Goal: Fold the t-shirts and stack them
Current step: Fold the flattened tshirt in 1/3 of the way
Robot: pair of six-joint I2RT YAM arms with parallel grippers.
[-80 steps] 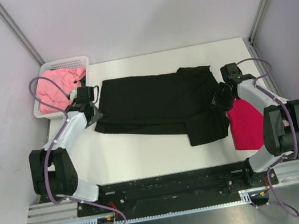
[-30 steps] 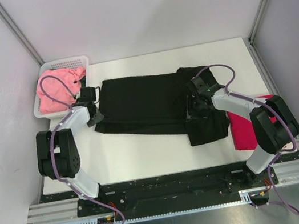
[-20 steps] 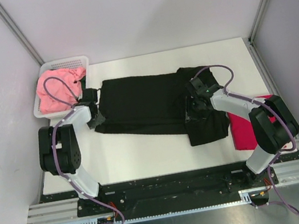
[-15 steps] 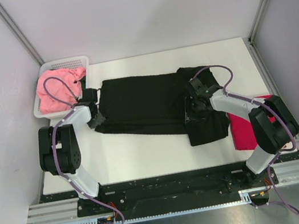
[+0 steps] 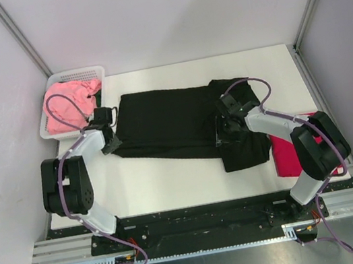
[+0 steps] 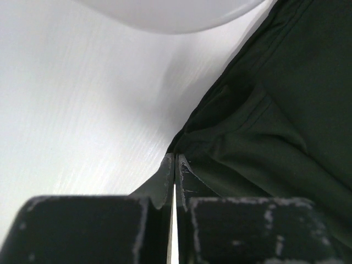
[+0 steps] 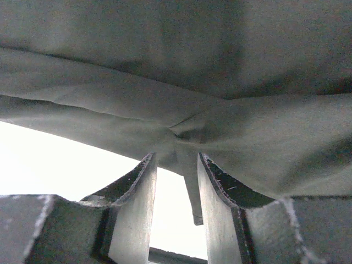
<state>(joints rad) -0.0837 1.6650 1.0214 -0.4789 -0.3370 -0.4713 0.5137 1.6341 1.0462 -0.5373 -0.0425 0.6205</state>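
The black t-shirt [image 5: 168,123] lies spread across the white table [image 5: 171,181], its right part folded over. My left gripper [image 5: 111,144] is at its left edge. In the left wrist view the left gripper [image 6: 175,159] is shut, pinching the corner of the black t-shirt [image 6: 275,110]. My right gripper [image 5: 222,136] rests on the folded right part. In the right wrist view the right gripper [image 7: 175,157] stands open, with a puckered fold of the black t-shirt [image 7: 220,66] and a hanging flap between its fingers [image 7: 212,176]. The crimson t-shirt [image 5: 288,153] lies at the right edge. The pink t-shirt [image 5: 62,104] fills the basket.
The white mesh basket [image 5: 74,75] stands at the table's back left corner, close behind my left arm. Grey walls and metal posts enclose the table on three sides. Bare tabletop shows in front of the black shirt.
My left gripper has shut at the shirt's left corner. The right gripper has crept slightly left over the folded part, its opening unchanged.
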